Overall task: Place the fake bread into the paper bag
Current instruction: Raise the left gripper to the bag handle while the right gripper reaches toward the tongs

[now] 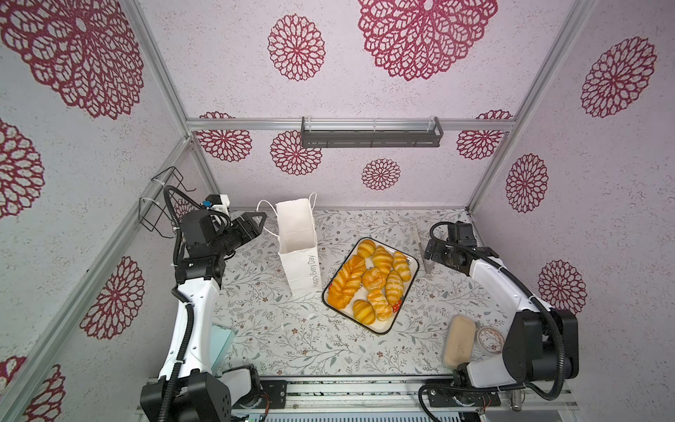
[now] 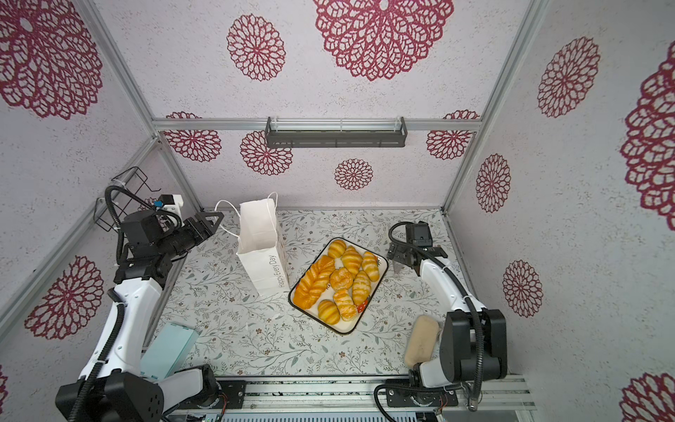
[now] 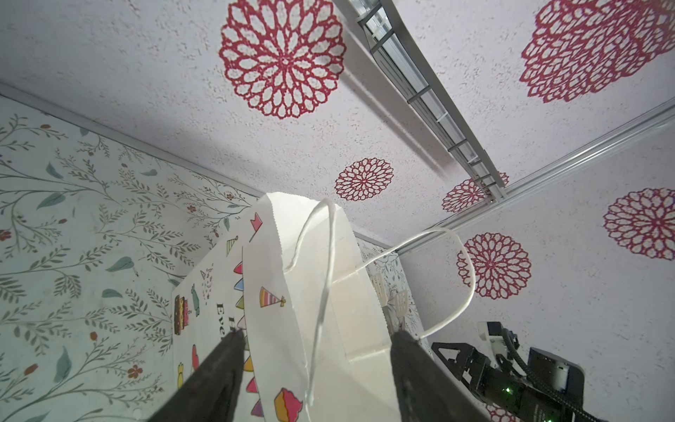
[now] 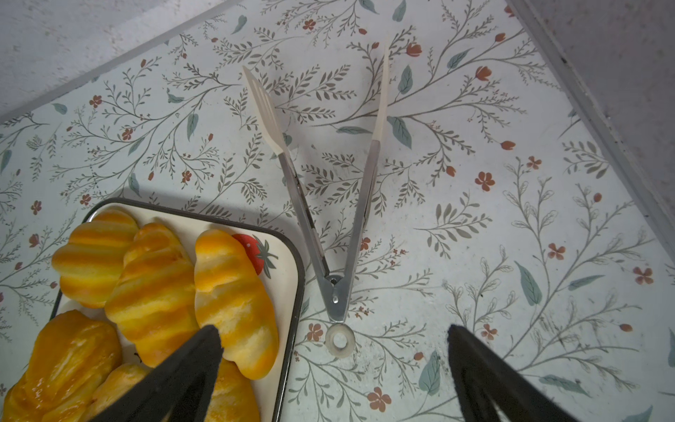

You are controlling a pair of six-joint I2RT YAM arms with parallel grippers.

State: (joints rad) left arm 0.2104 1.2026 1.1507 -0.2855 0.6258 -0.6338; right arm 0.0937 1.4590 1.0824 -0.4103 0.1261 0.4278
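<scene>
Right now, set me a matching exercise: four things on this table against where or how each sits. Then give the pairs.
Things:
1 paper bag
2 bread
3 tongs
4 beige block

Place or state:
A piled on the tray
B by the right arm's base
C standing upright, mouth open
D lying flat, arms spread

Pairs: 1-C, 2-A, 3-D, 4-B
</scene>
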